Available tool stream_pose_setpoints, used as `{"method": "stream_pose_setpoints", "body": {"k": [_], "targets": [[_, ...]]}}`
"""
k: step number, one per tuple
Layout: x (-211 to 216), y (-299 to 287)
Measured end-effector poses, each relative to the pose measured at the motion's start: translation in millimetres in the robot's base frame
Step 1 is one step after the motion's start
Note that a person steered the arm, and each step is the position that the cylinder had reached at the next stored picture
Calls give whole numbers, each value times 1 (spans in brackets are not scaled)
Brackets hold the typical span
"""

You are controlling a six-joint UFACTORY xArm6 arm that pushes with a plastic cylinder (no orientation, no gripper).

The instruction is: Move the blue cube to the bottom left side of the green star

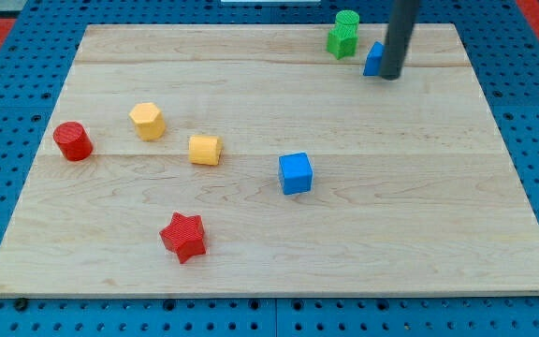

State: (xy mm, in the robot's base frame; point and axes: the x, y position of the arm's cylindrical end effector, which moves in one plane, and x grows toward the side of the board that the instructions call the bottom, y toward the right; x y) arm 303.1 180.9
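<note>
The blue cube (296,173) sits near the middle of the wooden board (269,262). The green block (342,35), star-like in shape, stands at the view's top, right of centre. My tip (391,76) is at the view's top right, just right of the green block. It touches or hides part of a second small blue block (373,59). The tip is far from the blue cube, up and to its right.
A red cylinder (73,140) is at the view's left. A yellow hexagonal block (147,121) and a yellow block (205,149) lie left of centre. A red star (183,236) is at the bottom.
</note>
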Motion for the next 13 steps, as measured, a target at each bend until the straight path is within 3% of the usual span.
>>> {"method": "stream_pose_setpoints", "body": {"k": [1, 2, 4, 5, 6, 7, 9, 12, 13], "targets": [[-11, 1], [9, 2], [213, -16], [253, -94], [210, -138], [207, -200], [208, -148], [68, -143], [69, -182]]}}
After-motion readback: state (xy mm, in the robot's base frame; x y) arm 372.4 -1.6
